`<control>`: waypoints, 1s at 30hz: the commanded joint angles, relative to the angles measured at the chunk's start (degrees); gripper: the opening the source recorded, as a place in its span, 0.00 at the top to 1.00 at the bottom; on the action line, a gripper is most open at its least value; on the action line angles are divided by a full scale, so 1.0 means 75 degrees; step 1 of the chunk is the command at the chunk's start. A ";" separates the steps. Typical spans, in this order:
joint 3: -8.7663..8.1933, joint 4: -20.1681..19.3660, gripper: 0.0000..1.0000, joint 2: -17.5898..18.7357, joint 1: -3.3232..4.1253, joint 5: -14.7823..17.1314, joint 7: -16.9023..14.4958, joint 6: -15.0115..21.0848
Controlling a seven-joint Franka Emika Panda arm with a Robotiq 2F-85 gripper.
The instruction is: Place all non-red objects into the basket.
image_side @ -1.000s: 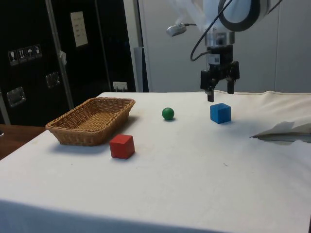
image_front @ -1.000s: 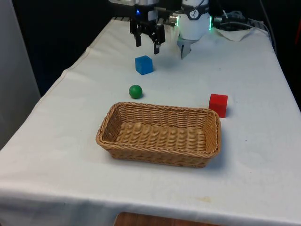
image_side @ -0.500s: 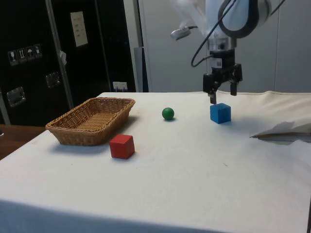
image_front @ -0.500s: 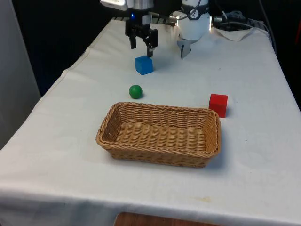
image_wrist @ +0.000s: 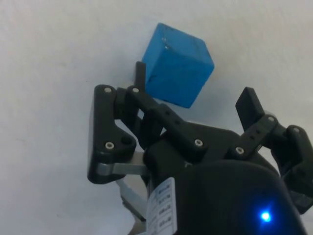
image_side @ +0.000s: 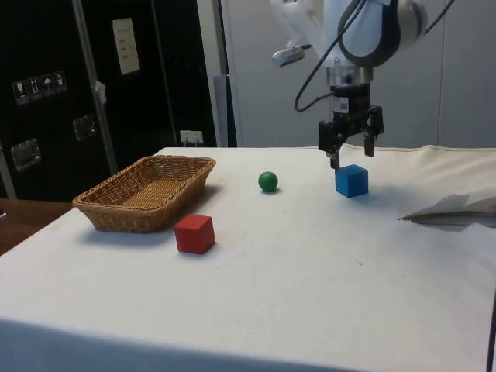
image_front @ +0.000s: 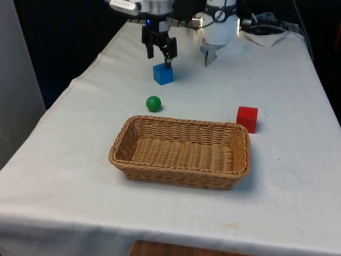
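Just below the end effector, fingers spread apart, sits the blue cube, ungripped.

On the counter, the basket sits nearest, the ball just beyond its far left corner in the front view, one cube farther still beneath the tool, another cube by the basket's far right corner.
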 commanded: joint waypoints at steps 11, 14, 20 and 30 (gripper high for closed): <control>0.0115 -0.0076 0.00 0.0076 0.0000 0.0611 -0.0160 0.0076; 0.0145 -0.0084 0.00 0.0122 0.0008 0.0726 -0.0160 0.0092; 0.0244 -0.0076 0.00 0.0199 0.0000 0.1047 -0.0199 0.0099; 0.0382 -0.0031 0.00 0.0306 -0.0015 0.1543 -0.0229 0.0069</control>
